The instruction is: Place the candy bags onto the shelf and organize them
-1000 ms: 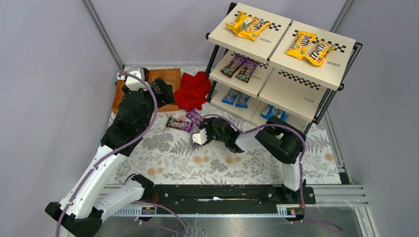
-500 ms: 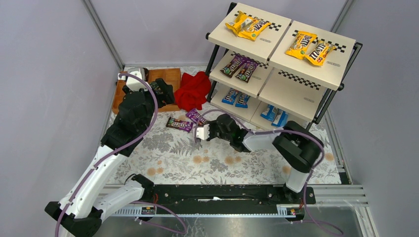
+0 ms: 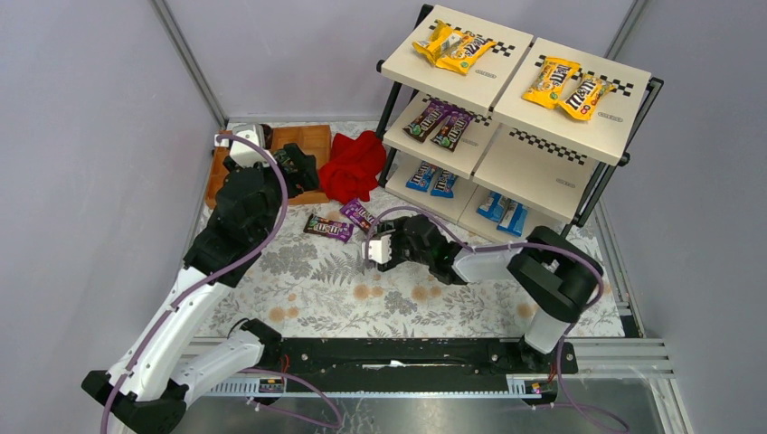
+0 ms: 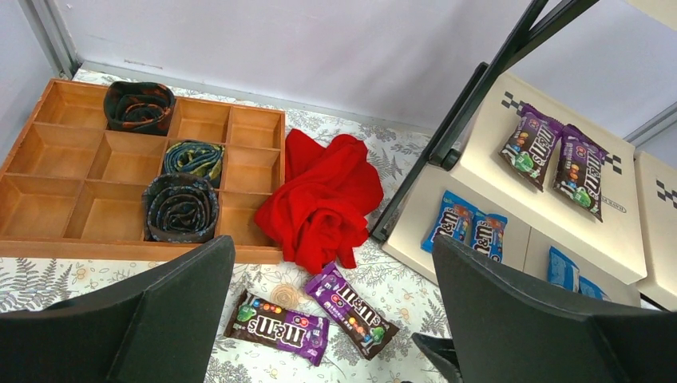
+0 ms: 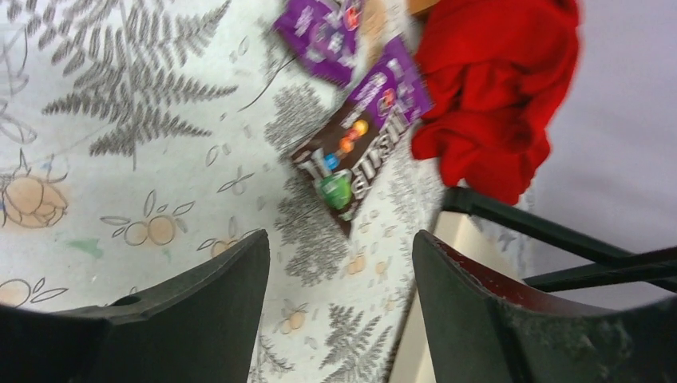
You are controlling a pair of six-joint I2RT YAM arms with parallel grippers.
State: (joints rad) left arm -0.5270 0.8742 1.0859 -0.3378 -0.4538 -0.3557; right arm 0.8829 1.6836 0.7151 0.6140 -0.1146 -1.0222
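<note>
Right pincer (image 5: 341, 263) apart, empty, low near purple bag (image 5: 359, 159); left pincer (image 4: 331, 255) apart, raised.

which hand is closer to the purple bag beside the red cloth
Right. The right hand hovers just beside the purple bag; the left hand is farther, by the wooden tray.

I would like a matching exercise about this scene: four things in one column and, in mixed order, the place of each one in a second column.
1. yellow candy bags
2. blue candy bags
3. red cloth
4. rolled fabric pieces

A. bottom tier of the shelf
B. compartments of the wooden tray
C. top tier of the shelf
D. on the tablecloth, between tray and shelf

Pairs: 1-C, 2-A, 3-D, 4-B.
</note>
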